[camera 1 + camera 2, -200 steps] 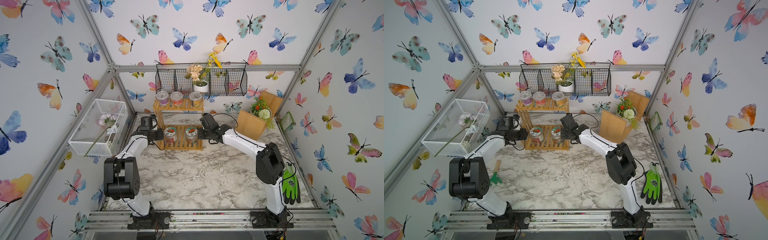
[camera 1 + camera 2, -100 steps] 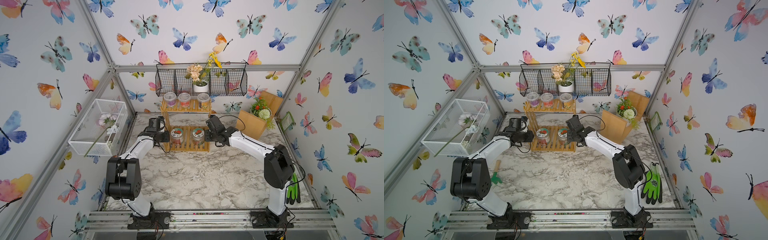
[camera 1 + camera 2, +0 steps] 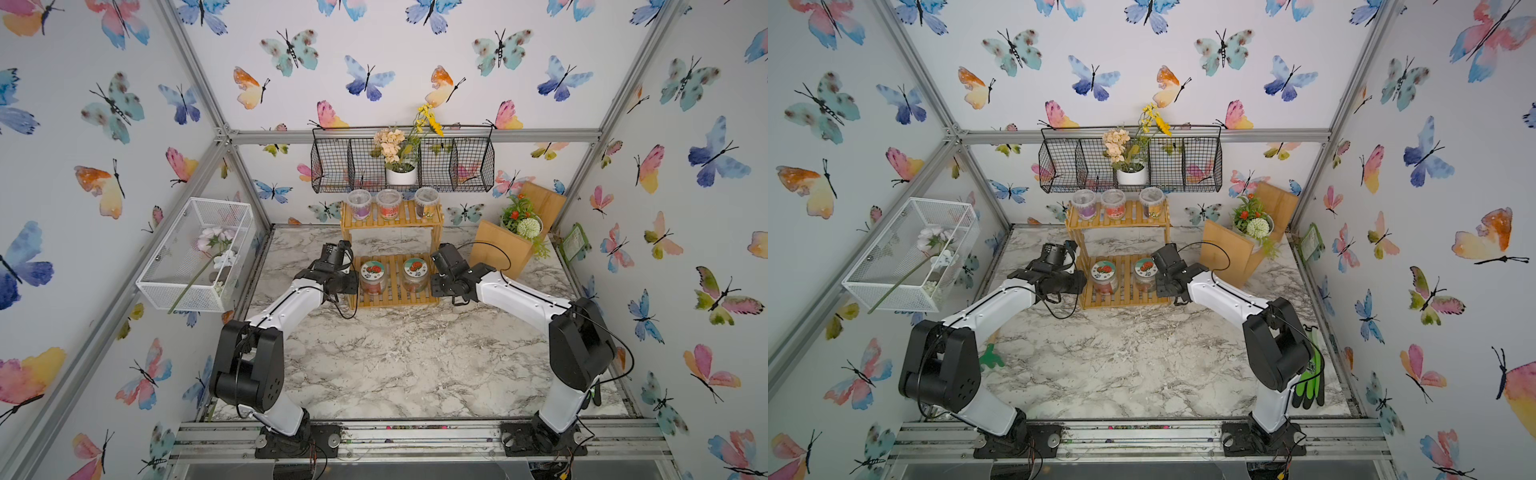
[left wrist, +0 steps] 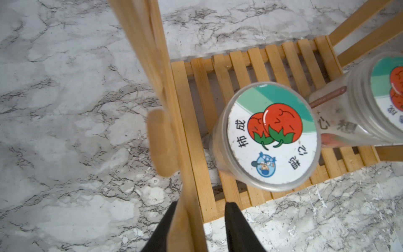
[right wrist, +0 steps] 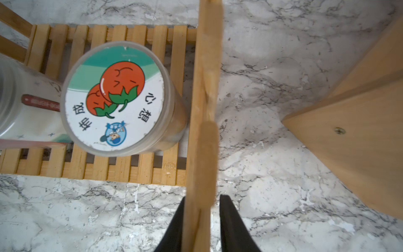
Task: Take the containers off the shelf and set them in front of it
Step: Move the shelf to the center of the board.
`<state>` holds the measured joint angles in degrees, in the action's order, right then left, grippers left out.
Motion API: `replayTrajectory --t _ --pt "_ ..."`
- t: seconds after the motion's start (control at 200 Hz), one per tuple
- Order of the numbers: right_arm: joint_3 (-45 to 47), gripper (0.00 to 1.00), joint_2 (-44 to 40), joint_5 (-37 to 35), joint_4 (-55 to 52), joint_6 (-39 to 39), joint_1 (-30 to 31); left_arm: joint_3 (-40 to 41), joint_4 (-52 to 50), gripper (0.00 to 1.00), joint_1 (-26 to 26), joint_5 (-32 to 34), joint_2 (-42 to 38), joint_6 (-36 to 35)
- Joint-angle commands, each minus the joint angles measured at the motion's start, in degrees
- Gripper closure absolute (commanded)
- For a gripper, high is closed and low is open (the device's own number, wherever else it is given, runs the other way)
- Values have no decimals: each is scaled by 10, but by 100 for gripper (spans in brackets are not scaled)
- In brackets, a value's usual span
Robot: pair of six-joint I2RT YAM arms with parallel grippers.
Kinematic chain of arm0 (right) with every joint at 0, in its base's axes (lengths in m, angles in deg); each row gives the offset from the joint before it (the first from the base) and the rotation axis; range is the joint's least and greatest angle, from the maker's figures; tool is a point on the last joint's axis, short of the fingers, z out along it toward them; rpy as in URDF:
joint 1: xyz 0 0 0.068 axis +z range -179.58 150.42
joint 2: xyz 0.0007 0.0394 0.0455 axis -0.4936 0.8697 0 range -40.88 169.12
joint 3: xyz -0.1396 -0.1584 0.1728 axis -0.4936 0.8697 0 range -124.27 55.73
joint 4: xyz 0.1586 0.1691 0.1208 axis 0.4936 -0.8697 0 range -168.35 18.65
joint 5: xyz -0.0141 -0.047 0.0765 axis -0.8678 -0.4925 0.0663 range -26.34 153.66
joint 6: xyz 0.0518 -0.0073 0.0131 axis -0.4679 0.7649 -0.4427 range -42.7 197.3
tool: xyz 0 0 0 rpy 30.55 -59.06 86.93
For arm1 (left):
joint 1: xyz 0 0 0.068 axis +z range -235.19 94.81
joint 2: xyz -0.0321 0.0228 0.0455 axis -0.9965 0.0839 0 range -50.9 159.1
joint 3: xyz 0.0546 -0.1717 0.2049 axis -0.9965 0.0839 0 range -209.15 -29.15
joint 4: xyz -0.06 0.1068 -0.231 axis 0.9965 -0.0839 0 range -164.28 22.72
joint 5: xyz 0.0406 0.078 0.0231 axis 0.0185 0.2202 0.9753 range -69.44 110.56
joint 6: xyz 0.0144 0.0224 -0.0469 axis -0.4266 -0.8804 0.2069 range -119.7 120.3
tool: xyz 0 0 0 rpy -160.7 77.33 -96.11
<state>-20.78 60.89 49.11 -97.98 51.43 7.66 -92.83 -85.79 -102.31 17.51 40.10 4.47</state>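
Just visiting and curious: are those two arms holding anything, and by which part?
Both hold the shelf: the left gripper clamps one side post, the right gripper the opposite side post.

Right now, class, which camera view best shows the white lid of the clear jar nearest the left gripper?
The left wrist view: the white red-fruit lid is large and legible. Both top views show it tiny. The right wrist view shows only that jar's cropped side.
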Motion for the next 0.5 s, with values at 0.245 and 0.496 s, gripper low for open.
replayTrajectory --t 0.245,0.496 --pt "49 77 -59 -21 -16 -2 -8 23 -26 63 -31 7 -27 13" --pt "71 84 -74 -12 -12 -1 -8 30 -29 63 -31 15 -33 10"
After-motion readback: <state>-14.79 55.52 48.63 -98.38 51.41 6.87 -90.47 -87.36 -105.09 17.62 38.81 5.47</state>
